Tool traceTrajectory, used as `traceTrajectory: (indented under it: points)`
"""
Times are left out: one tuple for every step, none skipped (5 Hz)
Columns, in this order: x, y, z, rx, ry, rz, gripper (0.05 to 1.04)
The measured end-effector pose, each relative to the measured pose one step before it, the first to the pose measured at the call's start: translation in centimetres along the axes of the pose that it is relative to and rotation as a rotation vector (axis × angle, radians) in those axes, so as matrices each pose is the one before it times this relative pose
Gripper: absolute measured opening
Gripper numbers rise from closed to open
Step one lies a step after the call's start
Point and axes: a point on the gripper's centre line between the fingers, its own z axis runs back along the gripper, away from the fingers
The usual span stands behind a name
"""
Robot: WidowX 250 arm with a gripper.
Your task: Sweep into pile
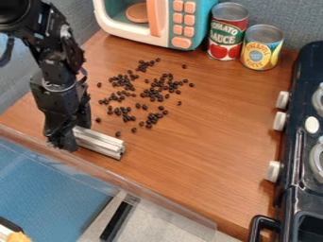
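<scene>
Your gripper point(63, 140) hangs down at the L side of the view, low over the front L part of the wood-look counter point(202, 142); arm comes in from upper L. It's closed on one end of a silver grooved metal bar point(99, 142), so it's open only approx. as wide as the bar; nothing else in its hold that you can see. Bar's free end points toward lower R, lying low at the counter.

Your dark beans point(153, 94) are spread on the counter, L of ctr., up and to the R of the bar: thick in the middle, w/ gaps btwn. clumps, plus a few strays round the edges. One stray sits just beside the bar, above its free end.

At the back: toy microwave point(163, 23) w/ orange handle & btns., then a red/green-label can point(227, 35) w/ tomatoes pictured, and a yellow/blue-label can point(260, 54) beside it. Toy stove point(289, 189) on the R, pale knobs on its near side. Clear plastic strip point(151, 191) runs along the front edge; blue surface point(54, 194) lower L.
</scene>
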Motion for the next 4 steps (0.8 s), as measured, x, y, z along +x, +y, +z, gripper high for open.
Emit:
traceTrajectory:
  points:
    - [0.145,-0.398,-0.262,-0.0011,-0.0079,0.0101,0.409]
    - [-0.021,-0.006,-0.027,0.0014,-0.0059,0.0006,0.384]
    - [-0.129,-0.231,-0.035,0.0008,-0.0014,0.0009,0.384]
    - [-0.197,-0.375,-0.077,0.0095,0.0005,0.0113,0.384]
